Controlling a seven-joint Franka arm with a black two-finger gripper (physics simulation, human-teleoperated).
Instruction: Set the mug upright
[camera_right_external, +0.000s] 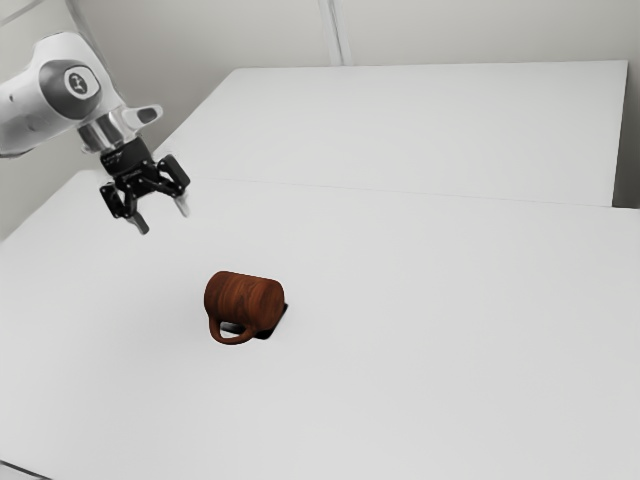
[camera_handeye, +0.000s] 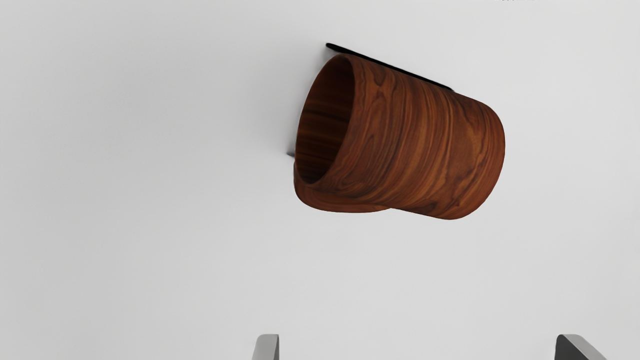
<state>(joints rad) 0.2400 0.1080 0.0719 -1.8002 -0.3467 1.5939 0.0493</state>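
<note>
My gripper (camera_right_external: 163, 219) hangs above the table toward the exterior view's left, its two fingers wide apart with nothing between them. The brown wood-grain mug (camera_right_external: 243, 301) lies on its side, with its handle toward the near side of the exterior view. In the wrist view the mug (camera_handeye: 415, 145) shows its dark open mouth, and part of the handle lies low along its side. My gripper (camera_handeye: 417, 347) is open there, with a gap between its fingertips and the mug.
A thin, flat black item (camera_right_external: 277, 322) lies under and beside the mug, partly hidden by it. The white table (camera_right_external: 430, 350) extends around them, and a raised-looking white surface (camera_right_external: 430, 125) stands behind it.
</note>
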